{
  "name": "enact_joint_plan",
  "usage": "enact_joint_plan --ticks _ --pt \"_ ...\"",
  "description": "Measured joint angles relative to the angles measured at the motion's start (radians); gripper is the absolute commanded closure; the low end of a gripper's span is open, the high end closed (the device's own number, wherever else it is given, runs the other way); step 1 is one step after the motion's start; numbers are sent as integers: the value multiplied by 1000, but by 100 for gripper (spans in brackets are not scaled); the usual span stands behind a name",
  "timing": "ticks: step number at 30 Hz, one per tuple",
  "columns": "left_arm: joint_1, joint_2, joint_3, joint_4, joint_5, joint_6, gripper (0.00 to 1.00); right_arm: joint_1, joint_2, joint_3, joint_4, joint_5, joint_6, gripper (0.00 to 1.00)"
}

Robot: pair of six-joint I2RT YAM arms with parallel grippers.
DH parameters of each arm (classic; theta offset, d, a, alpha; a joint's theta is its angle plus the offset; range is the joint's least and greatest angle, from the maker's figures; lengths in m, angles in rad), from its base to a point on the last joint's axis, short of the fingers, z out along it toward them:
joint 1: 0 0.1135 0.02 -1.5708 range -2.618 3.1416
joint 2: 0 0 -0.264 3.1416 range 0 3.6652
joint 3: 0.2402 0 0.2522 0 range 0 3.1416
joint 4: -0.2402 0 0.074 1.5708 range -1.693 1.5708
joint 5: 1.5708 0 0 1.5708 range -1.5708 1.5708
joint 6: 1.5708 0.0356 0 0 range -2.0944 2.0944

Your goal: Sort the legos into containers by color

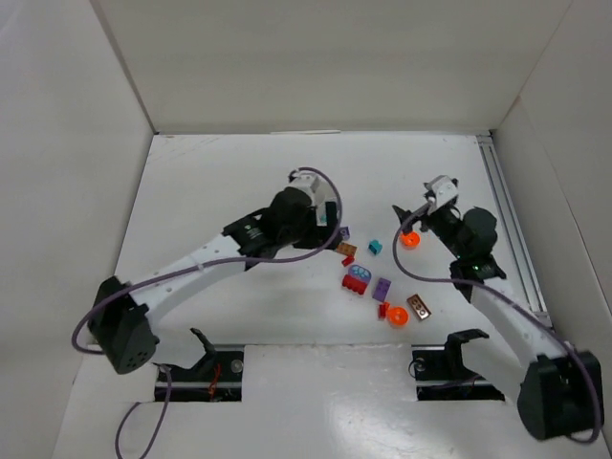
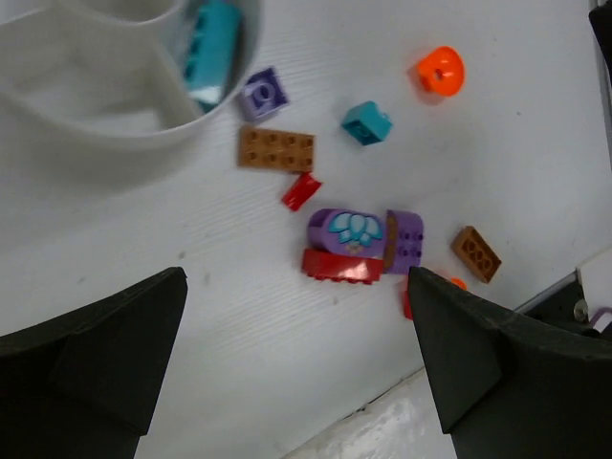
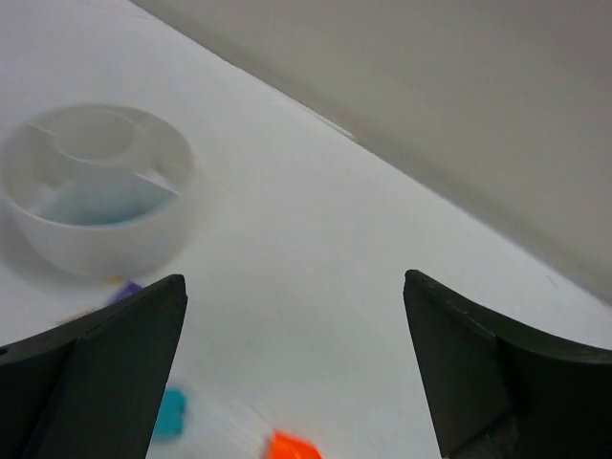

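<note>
The white dish [image 2: 115, 129] sits at the upper left of the left wrist view, with a teal brick [image 2: 212, 43] in one compartment. The legos lie loose beside it: a purple piece [image 2: 262, 94], a brown plate [image 2: 276, 148], a teal brick [image 2: 367, 122], an orange round piece [image 2: 440, 71], a small red piece [image 2: 301, 190], a purple-and-red stack [image 2: 349, 247] and a brown brick [image 2: 476, 253]. My left gripper [image 2: 296, 277] hangs open above the table near the stack, holding nothing. My right gripper [image 3: 295, 279] is open and empty above the orange piece [image 3: 295, 447]. The dish [image 3: 96, 186] lies far left of it.
In the top view the left arm [image 1: 277, 225] covers the dish. More legos lie toward the front: an orange piece [image 1: 399, 316] and a brown brick [image 1: 419, 306]. White walls enclose the table, and a metal rail [image 1: 507, 210] runs along its right side.
</note>
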Motion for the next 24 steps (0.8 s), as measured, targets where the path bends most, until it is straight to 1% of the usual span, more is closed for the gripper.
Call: enact_joint_plan --ticks 2,3,6,8,11,13,14,16,18,20,22,24 --pt "-74 119 106 11 -5 18 0 -68 -160 -15 -183 98 -10 1" --pt "-92 180 152 25 -2 24 0 -91 -230 -11 -279 145 -14 1" --pt "-127 345 264 61 10 46 0 -130 -460 16 -623 360 -14 1" --pt "-147 449 331 64 10 58 1 -139 -561 64 -812 502 -14 1" --pt "-177 617 472 43 8 69 6 -140 -632 148 -1006 666 -14 1" --pt "-194 722 575 31 5 72 8 -143 -637 180 -1083 726 -14 1" --pt "-200 766 619 21 2 71 8 -145 -632 186 -1108 742 -14 1" --pt "-209 841 699 -4 -10 69 11 -146 -605 187 -1161 766 -14 1" --pt "-212 898 760 -35 -25 66 11 -147 -563 187 -1197 777 -14 1" --pt "-211 946 808 -62 -43 56 12 -149 -528 187 -1225 785 -15 1" --pt "-211 974 829 -90 -61 42 12 -149 -509 187 -1243 787 -16 1" --pt "-209 992 839 -110 -76 30 15 -149 -506 187 -1251 790 -19 1"
